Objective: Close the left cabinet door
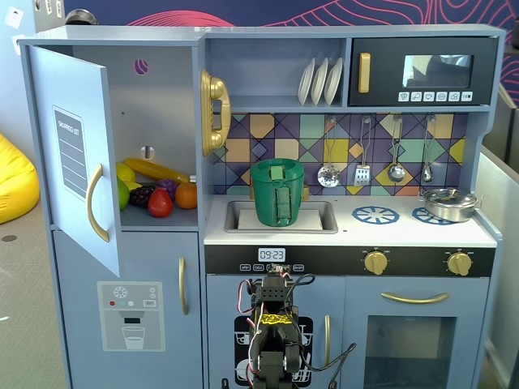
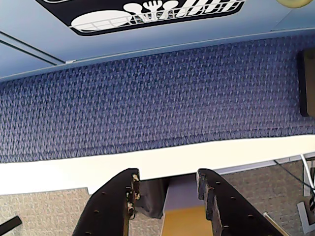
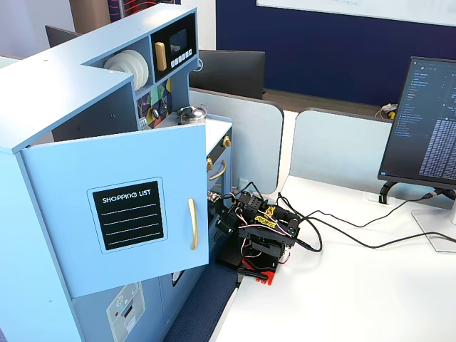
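Observation:
The left cabinet door (image 1: pixel 77 162) is light blue, with a black "SHOPPING LIST" panel and a curved gold handle (image 1: pixel 96 203). It stands swung wide open at the toy kitchen's upper left. In the other fixed view the door (image 3: pixel 121 214) and its handle (image 3: pixel 192 223) face the camera. My arm (image 1: pixel 276 324) sits folded low in front of the kitchen's middle, on the white desk (image 3: pixel 342 299), right of and below the door. In the wrist view my gripper (image 2: pixel 167 174) is open and empty, its black fingers (image 2: pixel 115 206) pointing down over the desk edge and blue carpet (image 2: pixel 157 98).
Toy fruit (image 1: pixel 158 190) lies in the open compartment behind the door. Below it is a taller door with an ice-dispenser graphic (image 1: pixel 130 312). A green pot (image 1: pixel 277 193) stands in the sink. A monitor (image 3: pixel 427 128) and cables (image 3: pixel 342 228) are on the desk's right.

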Action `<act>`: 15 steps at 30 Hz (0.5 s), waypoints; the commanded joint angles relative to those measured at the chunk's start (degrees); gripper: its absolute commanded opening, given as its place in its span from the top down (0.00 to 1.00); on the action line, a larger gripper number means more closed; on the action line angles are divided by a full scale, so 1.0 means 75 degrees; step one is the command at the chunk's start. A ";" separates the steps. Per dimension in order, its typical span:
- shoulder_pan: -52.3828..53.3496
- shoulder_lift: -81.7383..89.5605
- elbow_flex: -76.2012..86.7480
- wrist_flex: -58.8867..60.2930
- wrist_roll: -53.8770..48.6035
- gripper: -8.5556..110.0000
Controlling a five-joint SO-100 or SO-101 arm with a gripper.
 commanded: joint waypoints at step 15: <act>-0.1289 -0.0070 0.0035 0.1184 0.0375 0.93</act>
